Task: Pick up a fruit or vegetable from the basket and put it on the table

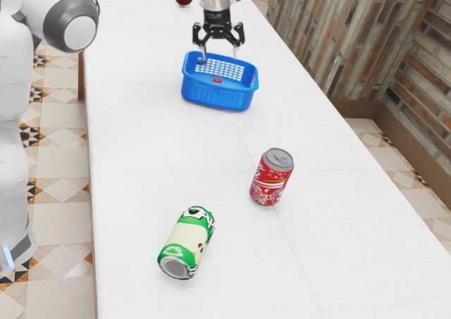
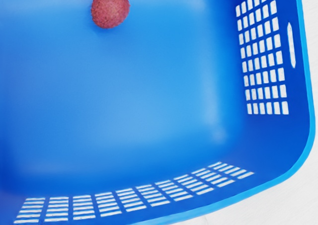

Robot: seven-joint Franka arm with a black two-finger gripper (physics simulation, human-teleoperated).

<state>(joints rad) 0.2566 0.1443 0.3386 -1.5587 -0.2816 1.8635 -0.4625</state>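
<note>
Black hand (image 1: 220, 54) wide open above blue basket (image 1: 217, 98).

Room, indoor, exact kind unclear: white bench (image 1: 148, 139), long; patterned tile floor (image 1: 63, 125); multicoloured brick wall (image 1: 320, 34).

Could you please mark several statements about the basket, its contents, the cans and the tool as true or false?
1. The basket is blue. True.
2. The green can stands upright. False: the green can lies on its side.
3. The red can stands upright on the table. True.
4. A reddish fruit lies inside the basket. True.
5. The tool is shut on a fruit. False: the tool is open and empty.
</note>
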